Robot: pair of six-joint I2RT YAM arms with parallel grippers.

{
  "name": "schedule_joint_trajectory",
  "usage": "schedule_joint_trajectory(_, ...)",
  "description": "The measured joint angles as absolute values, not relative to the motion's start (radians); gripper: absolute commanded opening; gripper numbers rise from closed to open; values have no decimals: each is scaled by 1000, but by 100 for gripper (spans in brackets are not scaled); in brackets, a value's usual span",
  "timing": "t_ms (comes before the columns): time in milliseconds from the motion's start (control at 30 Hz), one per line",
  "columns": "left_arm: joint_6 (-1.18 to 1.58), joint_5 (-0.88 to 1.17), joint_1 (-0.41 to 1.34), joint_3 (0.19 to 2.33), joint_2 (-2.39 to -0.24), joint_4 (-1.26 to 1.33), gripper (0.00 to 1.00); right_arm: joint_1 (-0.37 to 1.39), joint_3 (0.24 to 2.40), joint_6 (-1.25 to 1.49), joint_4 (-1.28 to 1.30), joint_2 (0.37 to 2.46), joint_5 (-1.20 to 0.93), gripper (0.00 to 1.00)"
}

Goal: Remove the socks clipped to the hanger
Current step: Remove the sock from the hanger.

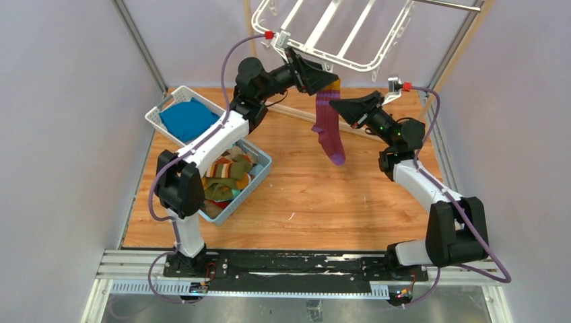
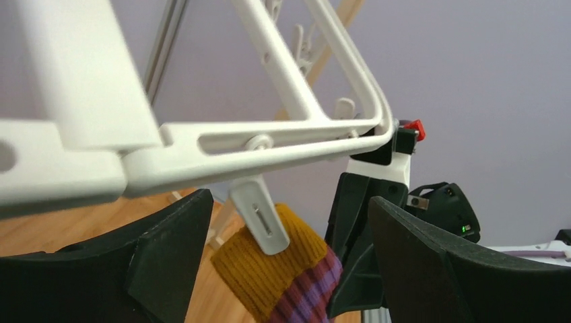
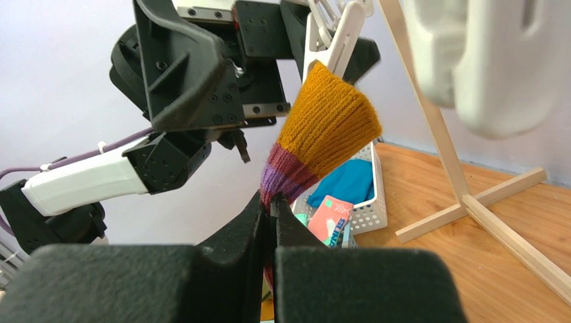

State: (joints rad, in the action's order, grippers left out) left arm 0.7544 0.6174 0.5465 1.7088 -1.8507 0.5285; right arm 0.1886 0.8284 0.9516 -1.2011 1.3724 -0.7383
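The white hanger [image 1: 337,33] hangs at the top of the overhead view. One sock [image 1: 328,128], striped purple and maroon with a mustard cuff [image 2: 269,269], dangles from a white clip [image 2: 261,215] partway along the frame's near edge. My left gripper [image 2: 289,205] is raised to that edge and stands open, its fingers on either side of the clip and cuff without touching them. My right gripper [image 3: 273,202] is shut on the sock [image 3: 326,121] just below the cuff, where the stripes begin. The sock's foot hangs free over the table.
A white basket [image 1: 156,116] with a blue cloth sits at the back left. Beside it a blue basket [image 1: 264,165] holds several socks. The wooden rack's base [image 3: 471,202] lies across the table behind the sock, and its pole rises at the right.
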Motion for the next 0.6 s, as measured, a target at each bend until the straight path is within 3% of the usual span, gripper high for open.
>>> schedule_joint_trajectory(300, 749, 670, 533, 1628, -1851, 572, 97, 185, 829, 958, -1199, 1364, -741, 0)
schedule_joint_trajectory(600, 779, 795, 527, 1685, -1882, 754, 92, 170, 830, 978, -1189, 1353, -760, 0)
